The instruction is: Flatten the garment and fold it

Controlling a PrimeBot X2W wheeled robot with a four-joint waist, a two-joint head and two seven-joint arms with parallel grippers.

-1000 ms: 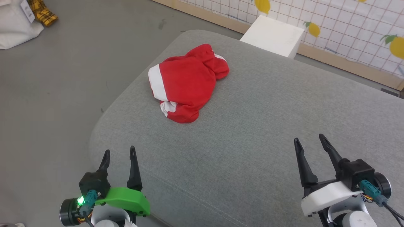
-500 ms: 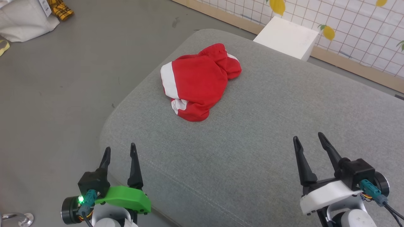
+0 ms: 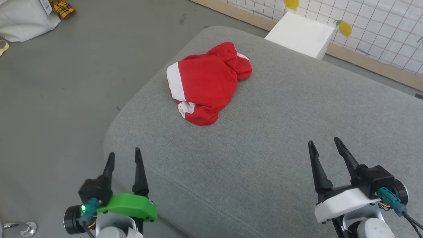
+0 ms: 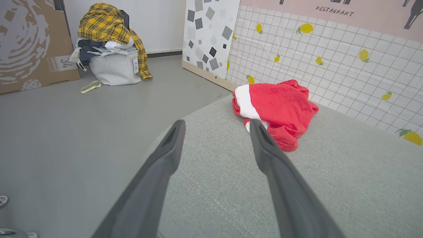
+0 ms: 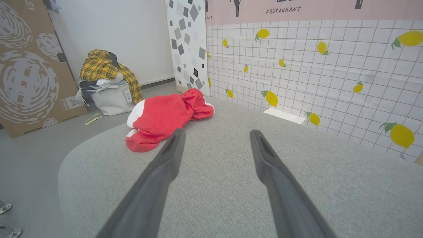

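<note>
- on the grey cushion [image 3: 281,132], the garment [image 3: 205,82] lies bunched near the rounded edge.
- left gripper [image 3: 124,158] and right gripper [image 3: 325,147]: spread wide, empty.
- a careless tug could drag it off.

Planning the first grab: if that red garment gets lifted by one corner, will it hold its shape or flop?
Probably flop: the garment lies crumpled in soft folds, so it would likely hang limp from one pinch. It looks thin and light. Pushed, it would likely bunch up on the woven cushion rather than slide whole.
</note>
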